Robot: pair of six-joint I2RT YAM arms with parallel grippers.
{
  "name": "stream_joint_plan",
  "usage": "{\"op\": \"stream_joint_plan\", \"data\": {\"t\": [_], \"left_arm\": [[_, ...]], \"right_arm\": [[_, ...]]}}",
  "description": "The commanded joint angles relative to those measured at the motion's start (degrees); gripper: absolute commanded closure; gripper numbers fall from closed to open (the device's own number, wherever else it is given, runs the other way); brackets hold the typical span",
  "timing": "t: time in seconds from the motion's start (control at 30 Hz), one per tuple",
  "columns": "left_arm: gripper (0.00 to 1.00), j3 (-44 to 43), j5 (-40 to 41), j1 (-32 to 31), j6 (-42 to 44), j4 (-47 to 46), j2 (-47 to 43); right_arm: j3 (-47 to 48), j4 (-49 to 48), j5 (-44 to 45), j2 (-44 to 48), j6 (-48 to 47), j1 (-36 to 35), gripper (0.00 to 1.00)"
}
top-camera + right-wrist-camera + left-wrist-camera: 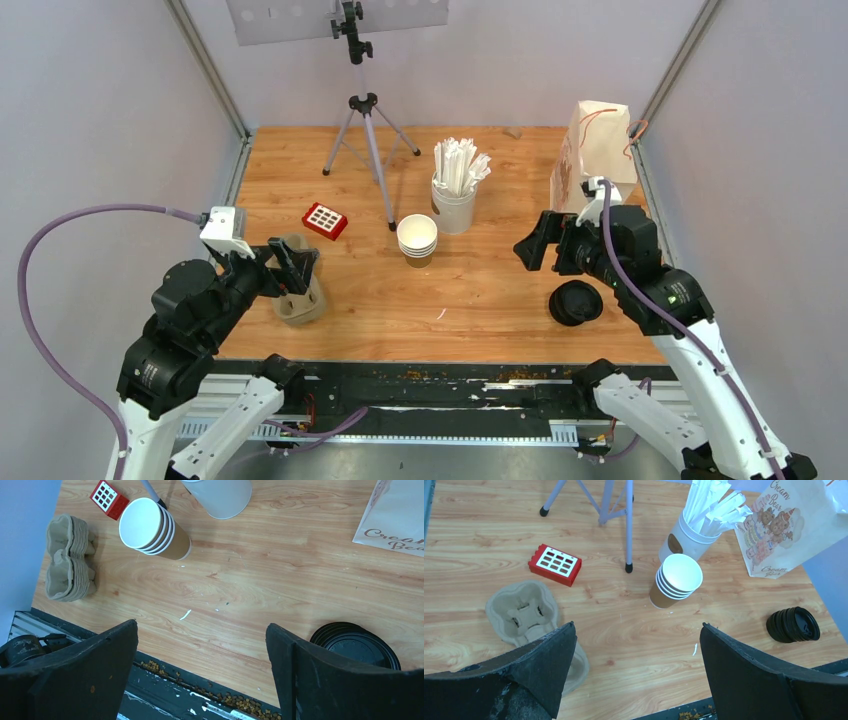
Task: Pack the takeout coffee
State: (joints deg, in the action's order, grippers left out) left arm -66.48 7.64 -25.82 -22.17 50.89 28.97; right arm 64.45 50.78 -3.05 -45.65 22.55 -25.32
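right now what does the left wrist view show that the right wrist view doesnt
Only the left wrist: the paper-wrapped straws in the white cup, the bears on the paper bag. Mostly the right wrist: the crumb-strewn black rail at the near edge of the table. Both: the stacked brown cups, cup carrier, red block, black lids.

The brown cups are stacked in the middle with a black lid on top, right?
Not quite: the stacked brown cups are in the middle, but the top one is open, with no lid. The black lids sit in a pile apart, as the left wrist view shows.
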Motion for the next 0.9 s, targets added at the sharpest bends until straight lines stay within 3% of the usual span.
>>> {"op": "stream_joint_plan", "data": {"t": [0.0, 0.37, 0.53, 0.73, 0.87], "left_arm": [[0.00, 0.00, 0.52, 0.25, 0.25, -0.88, -0.42], [0.00, 0.89, 1.37, 0.25, 0.03, 0.27, -0.15], [0.00, 4.52, 0.47, 0.23, 0.51, -0.61, -0.64], [0.00, 11.87, 0.35, 0.25, 1.84, -4.18, -4.83], [0.00, 17.97, -1.28, 0.25, 2.23, -7.73, -8.90]], "right_arm": [[0.04, -0.54, 1.32, 1.47, 1.56, -0.17, 0.00], [-2.17, 0.97, 2.87, 4.29, 2.90, -0.10, 0.00], [-1.77, 1.13, 0.51, 2.45, 5.21, -0.16, 0.06], [-2.73, -7.53, -5.96, -1.38, 7.76, -0.77, 0.20], [0.11, -9.28, 0.51, -7.41, 8.69, -6.01, 0.26]]}}
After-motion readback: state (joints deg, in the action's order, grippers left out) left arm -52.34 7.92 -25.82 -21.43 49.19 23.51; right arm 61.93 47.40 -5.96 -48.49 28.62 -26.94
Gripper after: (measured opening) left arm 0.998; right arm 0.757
